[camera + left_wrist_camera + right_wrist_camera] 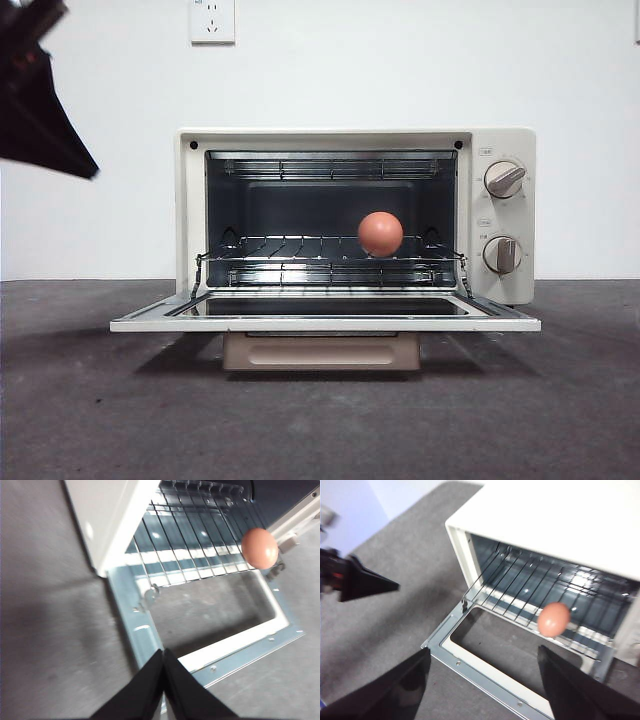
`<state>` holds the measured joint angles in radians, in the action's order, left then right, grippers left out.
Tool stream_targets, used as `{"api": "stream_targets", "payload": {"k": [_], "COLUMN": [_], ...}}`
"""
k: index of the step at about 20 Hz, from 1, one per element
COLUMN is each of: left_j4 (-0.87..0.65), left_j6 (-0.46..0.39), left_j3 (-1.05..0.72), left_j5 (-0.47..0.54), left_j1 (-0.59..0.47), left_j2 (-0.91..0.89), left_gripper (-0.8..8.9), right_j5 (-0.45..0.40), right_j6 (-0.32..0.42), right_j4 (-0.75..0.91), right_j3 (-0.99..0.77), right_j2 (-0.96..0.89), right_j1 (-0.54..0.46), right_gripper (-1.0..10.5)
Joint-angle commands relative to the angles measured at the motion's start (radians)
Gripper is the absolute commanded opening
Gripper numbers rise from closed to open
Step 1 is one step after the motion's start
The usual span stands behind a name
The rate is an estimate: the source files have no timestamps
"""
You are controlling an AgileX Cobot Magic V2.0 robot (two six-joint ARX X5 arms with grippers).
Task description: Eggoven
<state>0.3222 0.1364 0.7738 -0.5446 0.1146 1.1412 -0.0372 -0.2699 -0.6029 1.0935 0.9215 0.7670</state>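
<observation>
The reddish-brown egg (380,233) rests on the wire rack (300,262) inside the cream toaster oven (503,290), right of the middle. The oven's glass door (320,323) lies folded down and open. The egg also shows in the left wrist view (260,548) and the right wrist view (553,619). My left gripper (163,652) is shut and empty, above the door's left corner; it shows as the dark tip at the upper left of the front view (45,120). My right gripper (484,650) is open and empty, high in front of the open door.
Two grey knobs (503,180) sit on the oven's right panel. A handle (320,352) shows under the door. The oven stands on a dark grey table (100,420) against a white wall with a socket (212,20).
</observation>
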Motion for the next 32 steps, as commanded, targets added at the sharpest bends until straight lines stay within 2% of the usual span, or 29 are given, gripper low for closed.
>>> {"api": "stream_targets", "payload": {"k": [1,10,12,19,22,24,27,32], "left_j4": [-0.07,-0.235,-0.268,-0.349,-0.37,-0.383,-0.441,-0.647], "left_j6": [0.029,0.035,0.037,0.06,0.063,0.068,0.122,0.295], "left_j3": [0.002,0.002,0.002,0.002,0.002,0.003,0.003,0.003], "left_j5": [-0.066,-0.068,-0.103,-0.156,-0.232,-0.248,-0.326,-0.43], "left_j1": [-0.016,-0.015,-0.006,0.039,0.04,0.032,0.006,-0.032], "left_j2": [0.11,0.462,0.507,0.597,0.597,0.597,0.597,0.597], "left_gripper": [0.06,0.06,0.06,0.06,0.06,0.06,0.06,0.06], "right_j5": [-0.051,-0.072,-0.077,-0.098,-0.103,-0.103,-0.103,-0.122], "right_j6": [-0.01,-0.034,-0.034,-0.034,-0.034,-0.034,-0.034,-0.037], "right_j4": [-0.029,-0.064,-0.064,-0.064,-0.064,-0.064,-0.068,-0.107], "right_j3": [0.019,0.019,0.019,0.019,0.019,0.019,0.019,0.019], "right_j2": [-0.074,-0.272,-0.279,-0.276,-0.277,-0.277,-0.277,-0.277], "right_j1": [0.011,0.011,0.011,0.01,0.01,0.01,0.01,0.01], "right_gripper": [3.4,3.4,3.4,3.4,3.4,3.4,3.4,3.4]}}
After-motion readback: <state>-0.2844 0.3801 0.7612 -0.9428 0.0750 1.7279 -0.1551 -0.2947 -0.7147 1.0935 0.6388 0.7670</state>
